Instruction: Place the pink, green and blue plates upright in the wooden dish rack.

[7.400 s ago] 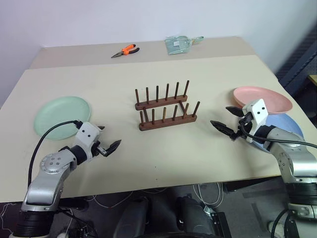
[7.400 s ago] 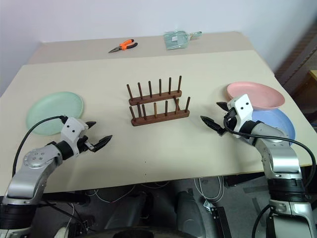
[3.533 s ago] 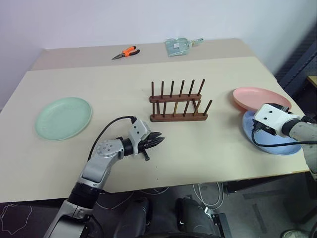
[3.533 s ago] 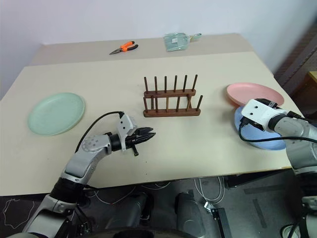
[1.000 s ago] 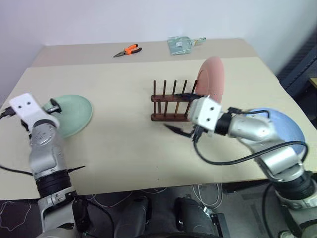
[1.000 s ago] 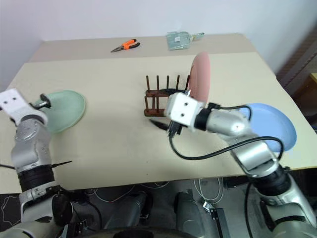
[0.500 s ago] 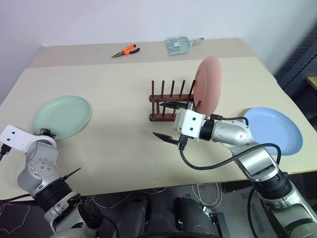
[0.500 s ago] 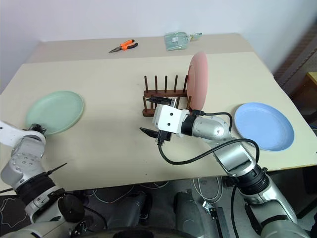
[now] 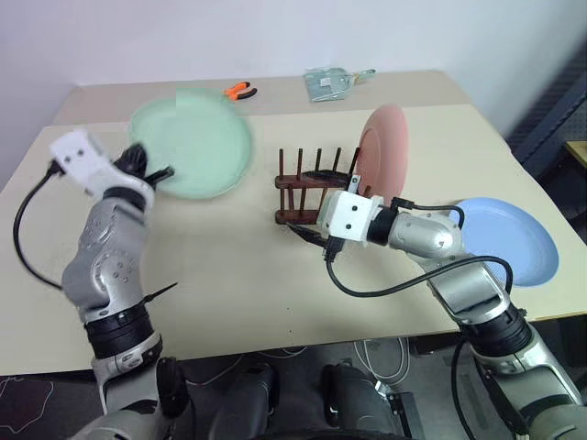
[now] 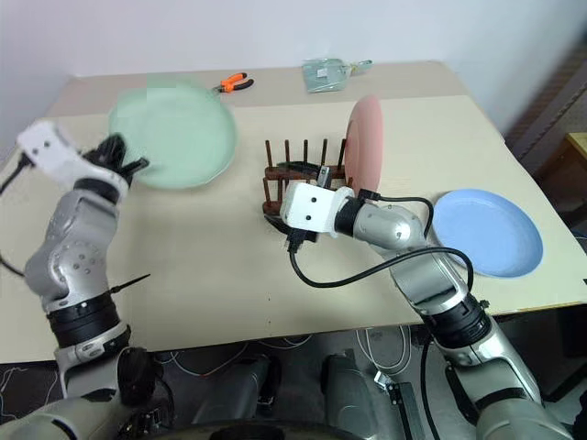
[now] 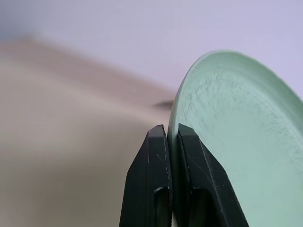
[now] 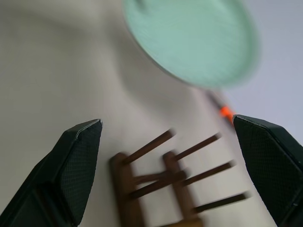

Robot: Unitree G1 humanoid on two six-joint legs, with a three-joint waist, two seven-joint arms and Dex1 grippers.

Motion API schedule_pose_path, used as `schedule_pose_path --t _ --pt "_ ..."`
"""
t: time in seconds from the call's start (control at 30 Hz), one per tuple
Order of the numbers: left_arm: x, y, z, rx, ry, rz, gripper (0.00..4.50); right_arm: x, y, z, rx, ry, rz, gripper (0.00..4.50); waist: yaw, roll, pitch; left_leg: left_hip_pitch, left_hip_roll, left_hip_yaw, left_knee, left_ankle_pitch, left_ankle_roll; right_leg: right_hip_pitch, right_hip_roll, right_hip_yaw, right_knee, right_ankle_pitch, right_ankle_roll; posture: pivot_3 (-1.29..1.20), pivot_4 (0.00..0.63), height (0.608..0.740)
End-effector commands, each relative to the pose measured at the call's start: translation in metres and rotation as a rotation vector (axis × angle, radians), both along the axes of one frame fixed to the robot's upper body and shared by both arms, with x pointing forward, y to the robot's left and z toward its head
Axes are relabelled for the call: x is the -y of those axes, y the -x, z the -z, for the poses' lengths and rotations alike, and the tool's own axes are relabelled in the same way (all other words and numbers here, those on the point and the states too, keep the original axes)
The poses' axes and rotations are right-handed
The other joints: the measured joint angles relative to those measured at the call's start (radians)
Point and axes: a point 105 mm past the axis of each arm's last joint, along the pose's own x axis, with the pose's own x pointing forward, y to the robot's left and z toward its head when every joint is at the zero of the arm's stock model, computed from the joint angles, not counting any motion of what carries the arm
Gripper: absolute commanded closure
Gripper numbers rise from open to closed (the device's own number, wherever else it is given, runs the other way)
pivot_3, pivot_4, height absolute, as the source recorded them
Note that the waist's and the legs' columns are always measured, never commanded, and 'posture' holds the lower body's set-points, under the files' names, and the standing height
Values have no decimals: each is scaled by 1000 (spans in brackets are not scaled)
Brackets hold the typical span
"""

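A broad beige table (image 9: 229,266) with a matte top meets a second, narrower beige table (image 9: 138,99) pushed against its far edge, both set before a plain pale wall (image 9: 229,37). On the far table lie orange-handled pliers (image 9: 240,89) at about 12 o'clock and a clear plastic packet (image 9: 332,82) at 1 o'clock. Cables hang beneath the near edge.

The small dark brown wooden dish rack (image 9: 312,192) with upright pegs stands at the table's centre. The round salmon pink plastic plate (image 9: 381,151) stands upright in the rack's 3 o'clock end. The round light blue plastic plate (image 9: 509,240) lies flat on the table at 4 o'clock, well apart from the rack. The round pale mint green plastic plate (image 9: 193,142) is lifted off the table at 10 o'clock, its rim pinched by the left gripper (image 11: 168,137), whose black fingers are closed on it.

The right gripper (image 12: 170,156) sits just beside the rack's near side with its fingers spread wide, holding nothing.
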Motion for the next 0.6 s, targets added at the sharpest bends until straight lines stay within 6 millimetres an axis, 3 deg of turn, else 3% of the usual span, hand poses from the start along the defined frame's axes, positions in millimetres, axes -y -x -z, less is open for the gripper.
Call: schedule_pose_path --t 0.03,0.23,0.27,0.33,0.53,0.57,0.6 --pt "32 5 -21 59 -78 118 4456 -9 -8 -13 143 21 14 0 -2 0 0 0 0 0 0 1 0 0 0 0 0 0 0 0 150 740" --pt "56 10 -21 51 -88 240 4456 -11 -24 -10 241 72 66 0 0 0 0 0 0 0 0 2 0 0 0 0 0 0 0 0 150 740" --pt "58 11 -20 48 -81 258 4494 -11 -26 -8 249 87 71 248 0 0 0 0 0 0 0 2 0 0 0 0 0 0 0 0 150 740" --pt "60 13 -18 40 -63 284 4500 -11 -28 -3 260 116 72 891 0 0 0 0 0 0 0 2 0 0 0 0 0 0 0 0 150 740" --pt "66 18 -11 30 -37 341 4500 -10 -30 1 303 152 80 3923 0 0 0 0 0 0 0 3 0 0 1 0 0 0 0 0 150 740" --pt "66 19 -12 40 -23 350 3825 -10 -30 0 317 158 80 4322 0 0 0 0 0 0 0 3 0 0 1 0 0 0 0 0 150 740" --pt "66 19 -14 47 -11 350 3521 -10 -29 0 329 163 80 4367 0 0 0 0 0 0 0 3 0 0 1 0 0 0 0 0 150 740"
